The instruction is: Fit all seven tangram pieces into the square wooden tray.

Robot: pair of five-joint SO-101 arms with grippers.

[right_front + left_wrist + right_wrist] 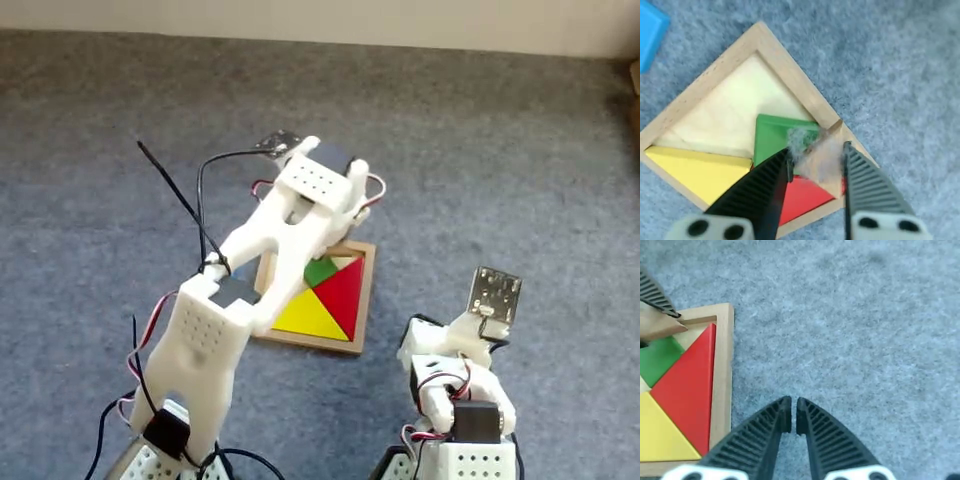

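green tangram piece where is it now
High view: the green tangram piece lies in the square wooden tray beside the red triangle, under the tan wooden piece in the left gripper.

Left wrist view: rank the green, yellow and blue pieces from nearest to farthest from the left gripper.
1. Green piece, in the tray, right at the left gripper, which holds a tan piece.
2. Yellow piece, in the tray, bordering the green one.
3. Blue piece, outside the tray on the carpet.

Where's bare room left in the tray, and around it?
Free: tray floor bordered by green piece, yellow piece and the rim; carpet outside the rim beside red piece. Crowded: the corner under the left gripper holding the tan piece.
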